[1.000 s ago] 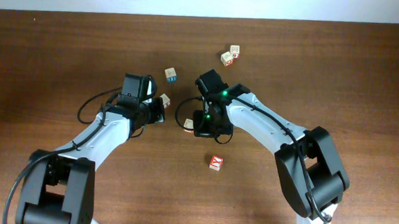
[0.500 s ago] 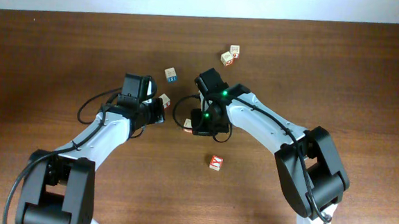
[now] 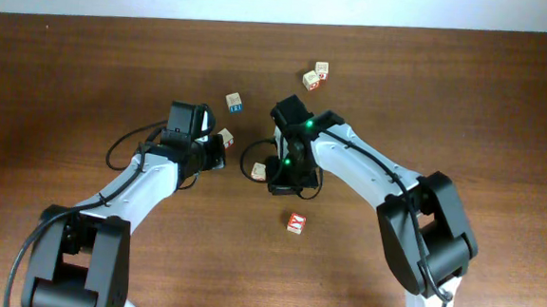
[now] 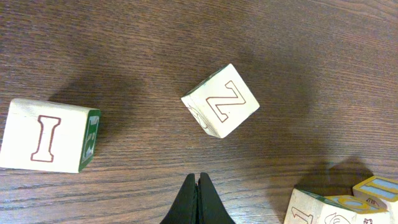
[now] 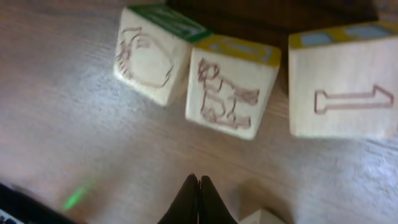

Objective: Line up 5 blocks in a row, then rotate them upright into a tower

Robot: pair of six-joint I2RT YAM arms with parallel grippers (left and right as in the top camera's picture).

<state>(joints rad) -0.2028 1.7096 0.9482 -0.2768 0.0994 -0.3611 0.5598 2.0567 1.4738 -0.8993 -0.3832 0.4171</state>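
Observation:
Several pale wooden blocks lie on the brown table. In the overhead view a pair [image 3: 315, 74] sits at the back, one with blue print [image 3: 234, 102] is left of it, and the red X block [image 3: 296, 222] is nearest. My left gripper [image 3: 218, 154] is shut and empty, next to a block [image 3: 225, 135]. My right gripper [image 3: 277, 179] is shut beside another block [image 3: 257, 171]. The left wrist view shows a Z block [image 4: 221, 99] ahead of the shut tips [image 4: 199, 180] and an I block [image 4: 50, 135] to the left. In the right wrist view three blocks [image 5: 230, 87] stand beyond the shut tips [image 5: 199, 182].
Two more blocks [image 4: 339, 202] lie at the lower right of the left wrist view. A block corner [image 5: 261, 218] shows just right of my right fingers. The table's far edge meets a pale wall [image 3: 283, 2]. The two arms' ends are close together mid-table.
My right wrist has shifted slightly beside the block next to it. The left arm and the other blocks have stayed still.

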